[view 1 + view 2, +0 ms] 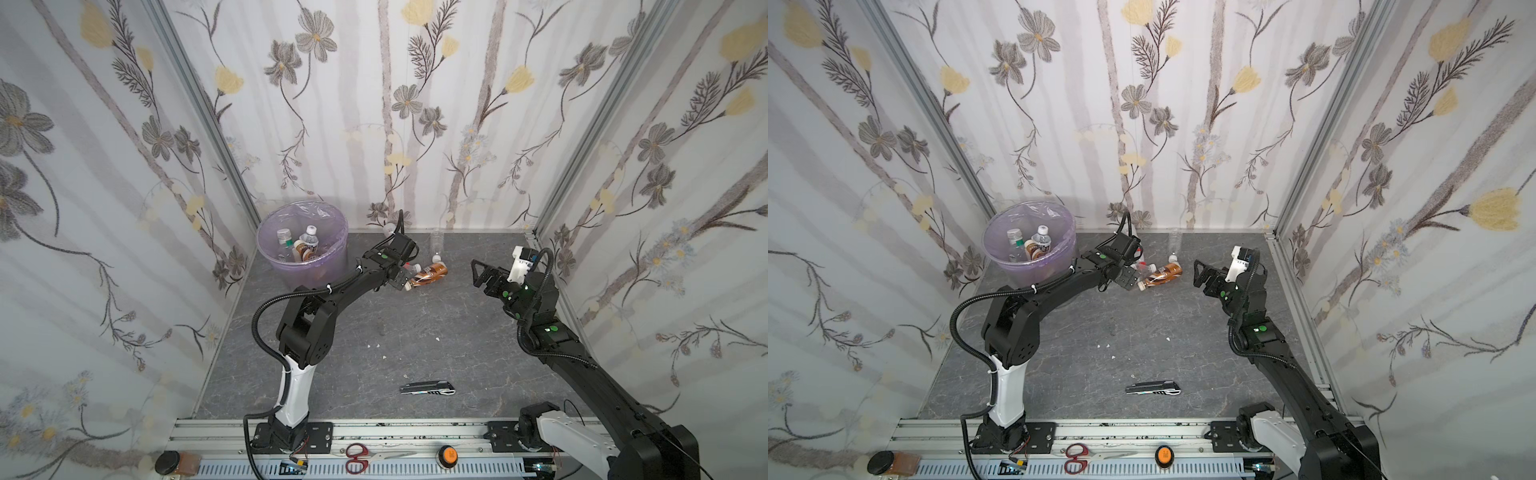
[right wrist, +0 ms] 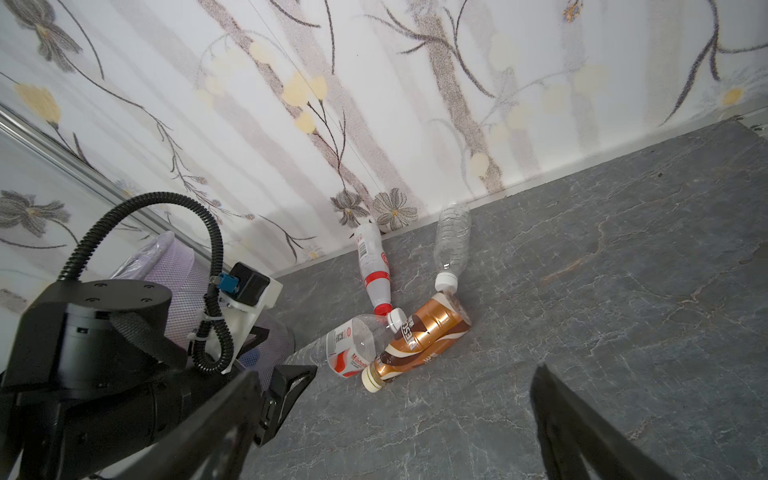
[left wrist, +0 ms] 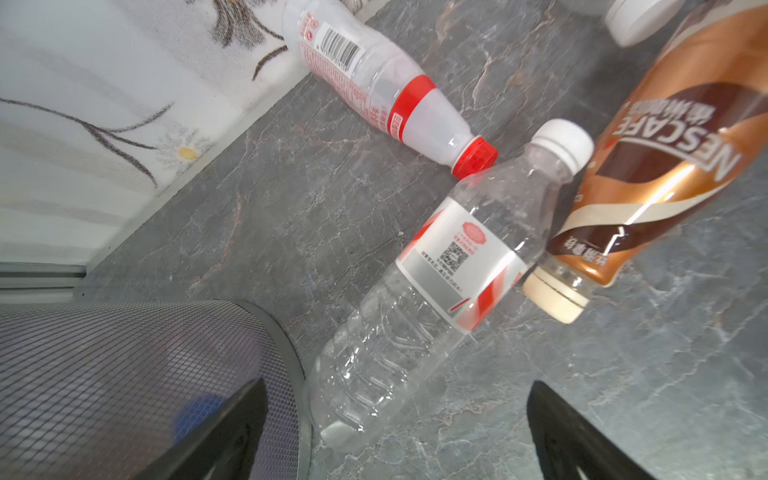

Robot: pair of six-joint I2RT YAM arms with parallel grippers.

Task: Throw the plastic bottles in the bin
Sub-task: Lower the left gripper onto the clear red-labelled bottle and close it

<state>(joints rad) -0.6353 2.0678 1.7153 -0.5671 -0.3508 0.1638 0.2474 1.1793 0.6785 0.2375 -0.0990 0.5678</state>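
Observation:
The bin (image 1: 302, 245) (image 1: 1029, 245), lined in pale purple, stands at the back left with several plastic bottles inside. To its right a cluster lies on the table: a brown coffee bottle (image 1: 428, 274) (image 3: 665, 137) (image 2: 419, 336), a clear white-capped bottle (image 3: 436, 282) (image 2: 353, 345), a red-capped bottle (image 3: 386, 83) (image 2: 374, 270) and a clear bottle (image 1: 436, 243) (image 2: 451, 245) by the back wall. My left gripper (image 1: 401, 280) (image 1: 1127, 276) (image 3: 397, 384) hangs open over the clear white-capped bottle's base, not gripping it. My right gripper (image 1: 478, 272) (image 1: 1200, 274) (image 2: 397, 372) is open and empty, right of the cluster.
A grey folding knife (image 1: 427, 388) lies near the table's front edge. Red scissors (image 1: 361, 457) and an orange button (image 1: 446, 455) sit on the front rail. The bin's mesh wall (image 3: 124, 374) is close beside my left gripper. Floral walls enclose three sides.

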